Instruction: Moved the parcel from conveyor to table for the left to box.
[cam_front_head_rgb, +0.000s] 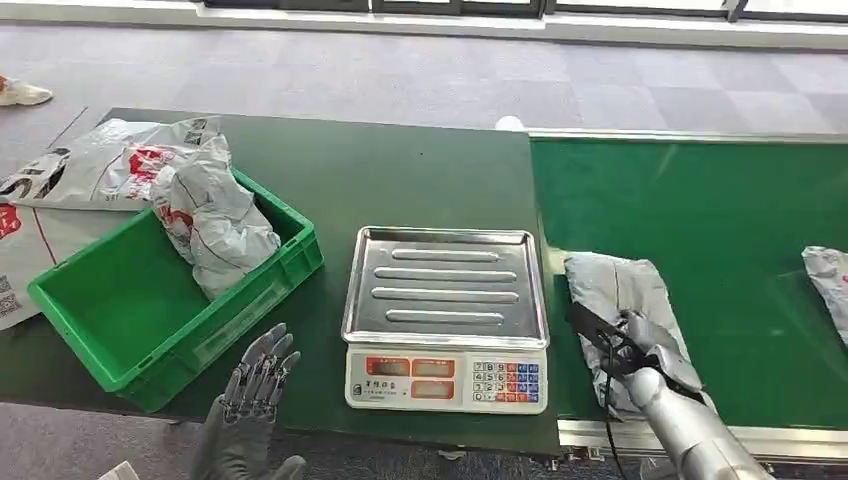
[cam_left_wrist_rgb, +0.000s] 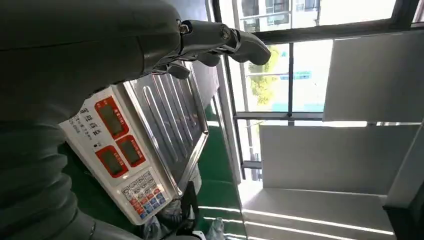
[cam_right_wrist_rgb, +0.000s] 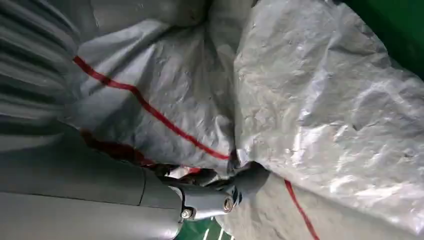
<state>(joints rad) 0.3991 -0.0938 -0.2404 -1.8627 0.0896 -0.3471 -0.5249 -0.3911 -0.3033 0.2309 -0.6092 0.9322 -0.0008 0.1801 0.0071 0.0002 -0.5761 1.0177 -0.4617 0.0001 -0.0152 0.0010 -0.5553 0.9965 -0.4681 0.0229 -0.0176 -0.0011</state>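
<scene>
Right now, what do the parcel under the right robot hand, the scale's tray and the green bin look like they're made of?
Parcel: likely thin plastic mailer film, grey and crinkled with a dull sheen and red lines.
Scale tray: apparently stainless steel, bright and reflective, with pressed ridges.
Green bin: looks like rigid moulded plastic, smooth and uniformly green.
The right robot hand rests on the parcel.

The head view looks forward and down from high on the robot, taking in the green desk (cam_front_head_rgb: 400, 180), the conveyor (cam_front_head_rgb: 700, 220) to the right and the floor far beyond. The left wrist camera sits close behind the left hand (cam_left_wrist_rgb: 215, 42) and faces across the scale (cam_left_wrist_rgb: 145, 145) toward far windows (its picture is turned on its side). The right wrist camera is pressed very near the grey parcel (cam_right_wrist_rgb: 310, 100). Head and left wrist views share the scale; head and right wrist views share the parcel.
</scene>
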